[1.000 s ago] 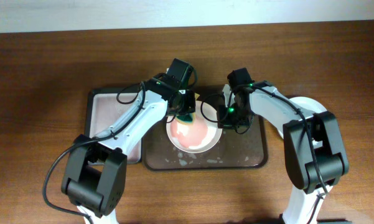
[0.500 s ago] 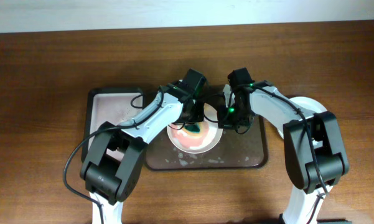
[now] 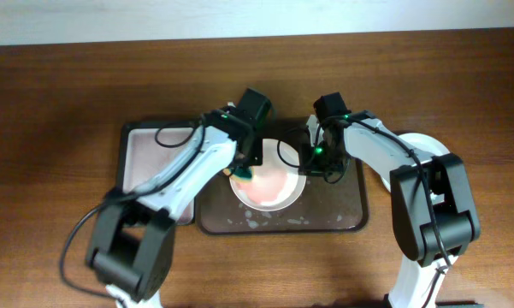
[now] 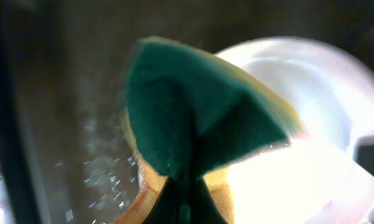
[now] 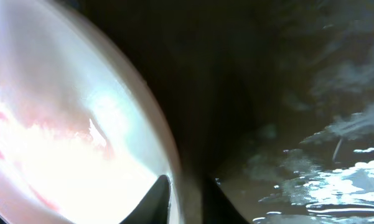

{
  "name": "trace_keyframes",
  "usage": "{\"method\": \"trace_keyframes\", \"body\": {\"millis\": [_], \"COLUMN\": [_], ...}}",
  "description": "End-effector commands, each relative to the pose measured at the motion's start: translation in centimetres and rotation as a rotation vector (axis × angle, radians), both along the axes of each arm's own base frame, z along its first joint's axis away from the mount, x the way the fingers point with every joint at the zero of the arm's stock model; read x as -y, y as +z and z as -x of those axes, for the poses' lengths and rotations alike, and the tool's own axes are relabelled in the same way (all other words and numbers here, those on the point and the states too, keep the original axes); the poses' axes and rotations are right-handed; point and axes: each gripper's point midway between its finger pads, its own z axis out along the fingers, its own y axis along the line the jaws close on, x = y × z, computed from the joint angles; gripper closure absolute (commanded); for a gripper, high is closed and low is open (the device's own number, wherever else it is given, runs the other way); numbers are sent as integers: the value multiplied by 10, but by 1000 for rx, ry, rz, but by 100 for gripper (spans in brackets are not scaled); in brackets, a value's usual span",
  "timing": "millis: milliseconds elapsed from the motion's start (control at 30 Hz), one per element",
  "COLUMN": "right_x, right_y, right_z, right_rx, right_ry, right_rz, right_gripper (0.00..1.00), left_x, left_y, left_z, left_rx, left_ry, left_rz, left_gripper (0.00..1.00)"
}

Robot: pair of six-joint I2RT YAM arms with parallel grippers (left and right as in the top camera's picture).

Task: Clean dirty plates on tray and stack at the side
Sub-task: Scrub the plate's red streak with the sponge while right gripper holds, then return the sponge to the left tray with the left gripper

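Our left hand was closed tight on the sponge, pinching it into a wedge. The green face was toward the wrist camera and yellow showed at the edges. We judged that grip let us press one edge down and drag it over the sauce. The sponge sat at the left rim of the plate, whose middle was smeared pink, so the wiping looked unfinished.

Our right hand was just closing on the plate's right rim, one finger over it and one under. We think that was to keep the plate from sliding or spinning under the scrubbing. The plate lay in the tray, about midway between the worktop's left and right edges, and the tray floor around it was wet. The sponge tray touched the tray on the side toward the left edge. A second plate showed partly behind our right arm, toward the right edge.

Half a second earlier the sponge had been over the plate's middle. It had since moved back to the left rim, near where it was a second ago. The right hand, plate and tray had not shifted.
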Motion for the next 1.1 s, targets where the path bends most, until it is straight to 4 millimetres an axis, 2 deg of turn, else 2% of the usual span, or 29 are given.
{"method": "trace_keyframes", "body": {"millis": [0, 167, 267, 367, 567, 700, 833, 933, 1067], "right_x": [11, 13, 13, 12, 34, 56, 68, 65, 54], "right_y": [-7, -6, 3, 27, 82, 117, 133, 144, 159], "right_z": [0, 5, 3, -5, -20, -23, -22, -21, -21], "right_rx": [0, -23, -21, 18, 162, 283, 360, 426, 528], "right_ry": [-12, -12, -7, 11, -15, -37, -28, 1, 26], "right_rz": [50, 56, 57, 61, 182, 327, 502, 633, 782], "right_gripper": [96, 96, 96, 96, 96, 96, 96, 96, 96], "left_x": [-26, -68, -86, -95, -133, -154, -173, -182, -183], "left_y": [42, 58, 59, 56, 43, 12, -19, -41, -65], "left_z": [-8, -11, -10, -10, -10, -3, 5, 14, 27], "left_rx": [93, 87, 60, 33, 4, -28, -39, -43, -55], "left_ry": [38, 85, 78, 2, 66, 109, 161, 189, 192], "left_rz": [1, 12, 22, 64, 56, 90, 99, 99, 97], "left_gripper": [100, 100, 100, 100, 100, 100, 100, 100, 100]}}
